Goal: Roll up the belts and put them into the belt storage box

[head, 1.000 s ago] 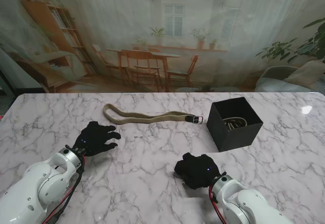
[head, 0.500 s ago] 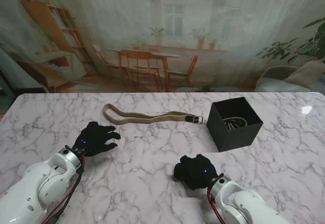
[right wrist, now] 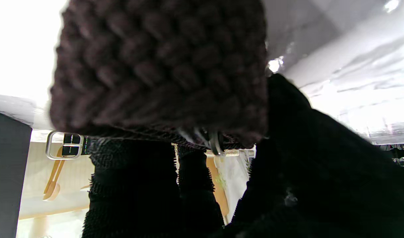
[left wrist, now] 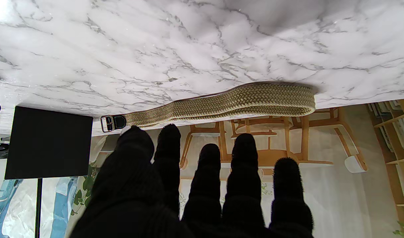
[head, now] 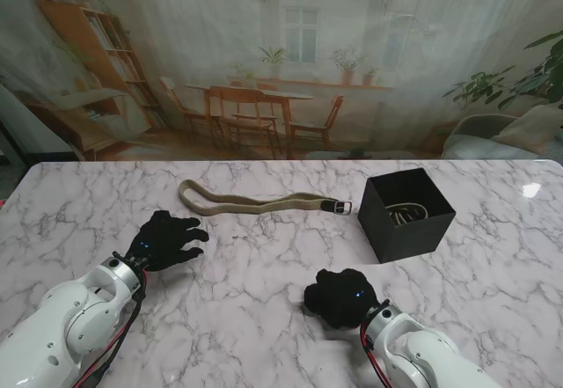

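Stand view, L hand (head: 165, 240): fingers spread, nothing in it, palm down near my left edge of the worktop (head: 264, 318). Parked w/ the tan belt (head: 255, 201) farther from me, well apart from it; I'd judge it's waiting its turn.
Tan belt: lies flat and unrolled, folded end to my left, buckle (head: 338, 206) at my right end, just beside the box but not touching it. Left wrist view shows its braid and the fingers (left wrist: 168, 155) clear of it.
R hand (head: 343, 296): curled tight round a dark brown knitted belt roll (right wrist: 162, 69); right wrist view shows metal of a buckle at the roll's edge. Held closed so the coil can't spring open, I reckon.
Belt storage box (head: 405, 215): black, open top, right of centre; sth pale already inside, can't tell what.
Surface: white marble-look, grey veins, glossy.
Room: printed backdrop of dining chairs, shelves, plants.
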`<state>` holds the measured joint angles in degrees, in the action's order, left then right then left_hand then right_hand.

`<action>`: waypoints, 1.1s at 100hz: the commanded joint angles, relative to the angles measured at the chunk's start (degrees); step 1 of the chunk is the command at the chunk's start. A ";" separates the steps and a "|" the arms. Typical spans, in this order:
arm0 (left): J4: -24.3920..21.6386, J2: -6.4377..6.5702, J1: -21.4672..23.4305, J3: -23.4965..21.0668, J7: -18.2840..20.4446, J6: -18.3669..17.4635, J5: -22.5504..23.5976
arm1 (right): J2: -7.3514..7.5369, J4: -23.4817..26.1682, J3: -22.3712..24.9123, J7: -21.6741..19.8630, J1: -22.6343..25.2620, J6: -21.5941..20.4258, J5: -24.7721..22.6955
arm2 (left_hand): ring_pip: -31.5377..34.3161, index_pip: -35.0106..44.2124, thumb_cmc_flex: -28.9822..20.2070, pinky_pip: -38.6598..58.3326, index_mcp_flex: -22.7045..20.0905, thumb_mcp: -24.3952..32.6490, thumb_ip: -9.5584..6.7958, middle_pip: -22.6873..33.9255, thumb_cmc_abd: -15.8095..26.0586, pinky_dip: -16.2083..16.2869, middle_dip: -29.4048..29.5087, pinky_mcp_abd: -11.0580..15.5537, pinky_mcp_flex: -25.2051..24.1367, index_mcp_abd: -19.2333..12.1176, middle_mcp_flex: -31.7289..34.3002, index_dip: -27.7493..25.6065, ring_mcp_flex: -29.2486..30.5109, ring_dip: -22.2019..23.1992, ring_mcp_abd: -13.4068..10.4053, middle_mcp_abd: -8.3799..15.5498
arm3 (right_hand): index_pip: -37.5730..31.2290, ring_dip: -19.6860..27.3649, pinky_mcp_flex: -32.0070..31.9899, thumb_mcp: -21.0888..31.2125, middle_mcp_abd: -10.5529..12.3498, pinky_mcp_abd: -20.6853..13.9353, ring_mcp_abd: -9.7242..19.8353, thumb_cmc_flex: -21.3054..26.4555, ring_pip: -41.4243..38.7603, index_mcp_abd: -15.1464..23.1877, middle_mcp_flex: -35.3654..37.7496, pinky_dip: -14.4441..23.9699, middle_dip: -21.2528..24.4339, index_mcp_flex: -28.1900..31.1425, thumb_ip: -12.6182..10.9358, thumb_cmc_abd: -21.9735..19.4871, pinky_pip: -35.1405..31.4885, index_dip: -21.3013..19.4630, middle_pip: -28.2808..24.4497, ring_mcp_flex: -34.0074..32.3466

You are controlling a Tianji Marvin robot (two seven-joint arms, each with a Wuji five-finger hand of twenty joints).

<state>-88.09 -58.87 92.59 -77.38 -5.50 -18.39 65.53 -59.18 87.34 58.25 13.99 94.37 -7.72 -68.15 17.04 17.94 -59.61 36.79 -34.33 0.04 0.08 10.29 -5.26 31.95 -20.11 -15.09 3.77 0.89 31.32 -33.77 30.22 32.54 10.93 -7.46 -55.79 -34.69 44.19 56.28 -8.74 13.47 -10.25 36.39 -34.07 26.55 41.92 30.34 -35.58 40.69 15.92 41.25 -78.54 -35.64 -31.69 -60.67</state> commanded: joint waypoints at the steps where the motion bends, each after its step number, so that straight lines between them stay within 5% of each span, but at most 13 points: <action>1: 0.18 -0.04 -0.12 0.17 0.58 -0.11 0.12 | 0.27 0.62 0.49 -0.12 0.75 -0.45 -0.36 | -1.46 -0.68 -1.40 -1.72 0.61 -0.50 0.85 -0.50 1.87 0.53 0.19 -1.61 -1.20 0.43 -2.36 -0.29 -1.20 -0.25 0.32 -0.38 | -2.03 -4.10 3.45 11.94 4.60 -7.70 12.58 11.33 -18.48 -2.40 6.41 -0.93 -3.34 3.09 -1.87 -1.24 -2.96 -2.36 -7.42 -3.71; 43: 0.34 -0.03 -0.38 0.33 0.56 -0.27 0.06 | 0.47 5.61 6.58 2.43 3.35 -3.48 -4.88 | -1.46 -0.67 -1.16 -1.76 0.54 -0.53 0.85 -0.50 1.79 0.50 0.19 -1.61 -1.24 0.53 -2.34 -0.31 -1.21 -0.25 0.33 -0.39 | -3.14 -5.11 6.89 12.53 5.36 -9.38 13.00 11.75 -19.94 -3.62 7.84 -2.06 -4.68 7.47 -1.28 -1.38 -2.55 -3.00 -8.32 -3.36; 68: 0.64 -0.05 -1.05 0.78 0.68 -0.60 -0.32 | 0.69 11.89 14.36 4.17 4.61 -8.66 -9.34 | -1.47 -0.71 -0.74 -1.75 0.51 -0.62 0.86 -0.49 1.86 0.50 0.19 -1.56 -1.24 0.67 -2.32 -0.29 -1.25 -0.25 0.38 -0.47 | -2.97 -5.19 6.94 12.15 5.56 -9.69 13.26 11.67 -19.69 -3.95 7.70 -2.22 -4.96 8.67 -1.24 -1.79 -2.34 -2.48 -7.95 -3.24; 88: 0.79 -0.11 -1.88 1.72 0.79 -0.42 -0.74 | 1.00 13.59 18.36 3.29 0.39 -12.46 -11.59 | -1.37 -0.69 -0.40 -1.55 0.38 -0.64 0.84 -0.36 1.92 0.59 0.11 -1.59 -1.13 0.82 -1.98 -0.32 -1.13 -0.20 0.39 -0.42 | -2.90 -5.18 6.89 11.78 6.00 -10.05 13.74 11.61 -19.27 -3.92 7.73 -2.40 -5.19 8.86 -1.26 -2.08 -1.97 -2.17 -7.78 -3.17; 110: 0.89 -0.13 -2.38 2.23 0.85 -0.60 -1.07 | 1.80 9.27 19.74 2.99 -7.42 -12.95 -14.44 | -1.34 -0.69 -0.30 -1.47 0.33 -0.58 0.81 -0.41 1.75 0.60 0.11 -1.59 -1.15 0.85 -2.06 -0.36 -1.14 -0.18 0.48 -0.47 | -2.78 -5.19 7.09 11.29 6.35 -10.61 14.32 11.53 -18.72 -3.55 7.49 -2.65 -5.47 8.56 -1.33 -2.46 -1.40 -1.89 -7.68 -3.16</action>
<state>-87.23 -58.84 90.44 -75.39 -5.51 -18.78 64.62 -58.15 97.76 76.77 16.79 89.27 -21.35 -82.27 17.04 17.94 -59.60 36.79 -34.33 0.04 0.08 10.29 -5.26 31.95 -20.11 -15.09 3.77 0.91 31.32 -33.77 30.22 32.54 10.93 -7.46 -55.79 -35.09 48.07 56.26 -9.30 13.24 -10.23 36.37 -38.42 26.50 43.97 28.32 -37.70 46.79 17.11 42.20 -79.41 -37.00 -31.70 -60.94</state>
